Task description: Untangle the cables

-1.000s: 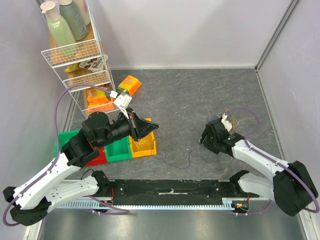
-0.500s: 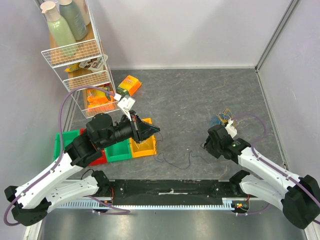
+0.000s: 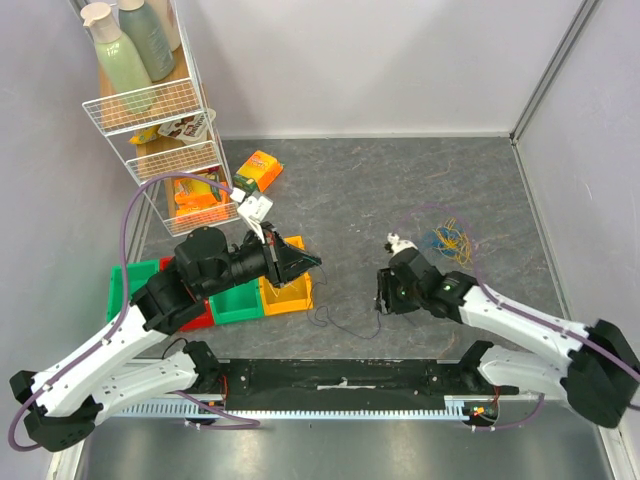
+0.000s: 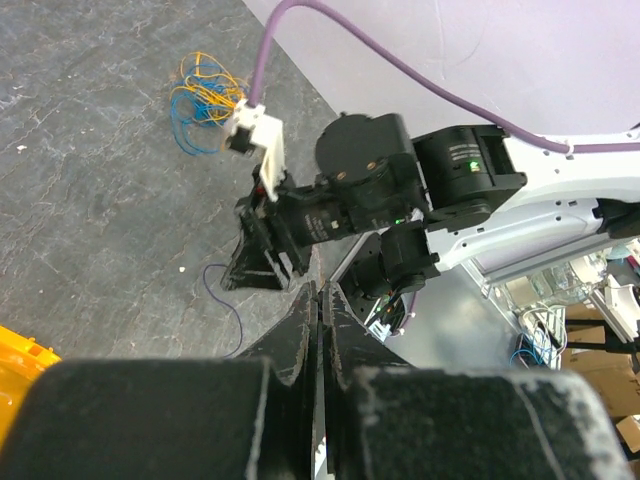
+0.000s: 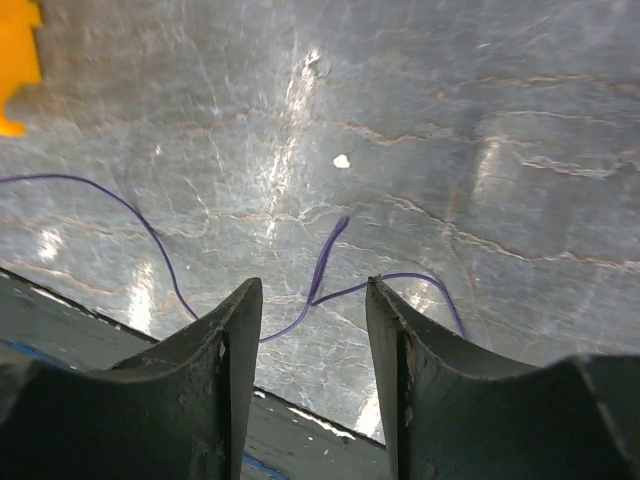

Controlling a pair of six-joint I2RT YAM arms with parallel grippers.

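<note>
The right gripper [image 5: 312,300] is open, jaws straddling a loose purple wire [image 5: 327,250] on the table [image 5: 450,120]. The bunch [image 3: 446,240] lies apart beyond it, and the left gripper [image 4: 320,300] is closed on a thin wire. Risk: the wire is thin and flat, so the jaws may close over it and miss.

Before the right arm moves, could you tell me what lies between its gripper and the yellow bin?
In the top view, a thin purple wire on the table lies between the right gripper and the yellow bin.
</note>
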